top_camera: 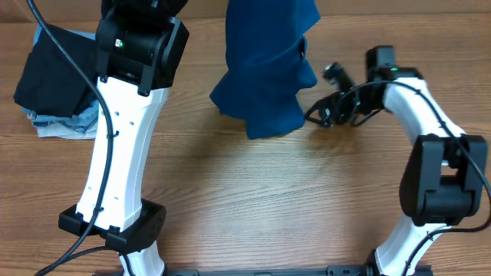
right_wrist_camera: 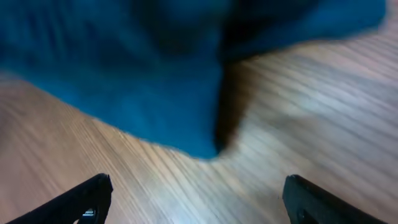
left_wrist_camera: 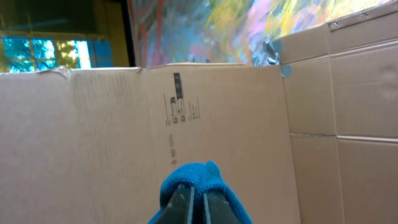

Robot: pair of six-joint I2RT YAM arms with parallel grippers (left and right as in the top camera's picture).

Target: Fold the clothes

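Only the left wrist view shows the left hand (left_wrist_camera: 197, 205), pinched shut on a fold of the plain royal-blue soft-fabric T-shirt (left_wrist_camera: 199, 171), high before brown cardboard boxes (left_wrist_camera: 93, 137). Overhead, the shirt hangs far centre over the wooden worktop (top_camera: 253, 199). The right hand (right_wrist_camera: 197, 193) sits low just right of it, spread wide and empty.

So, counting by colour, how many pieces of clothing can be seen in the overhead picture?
Royal-blue T-shirt: 1
Black garment: 1
Pale-blue garment: 1 visible; only its edge shows under the black one, so more could be hidden
Total: 3
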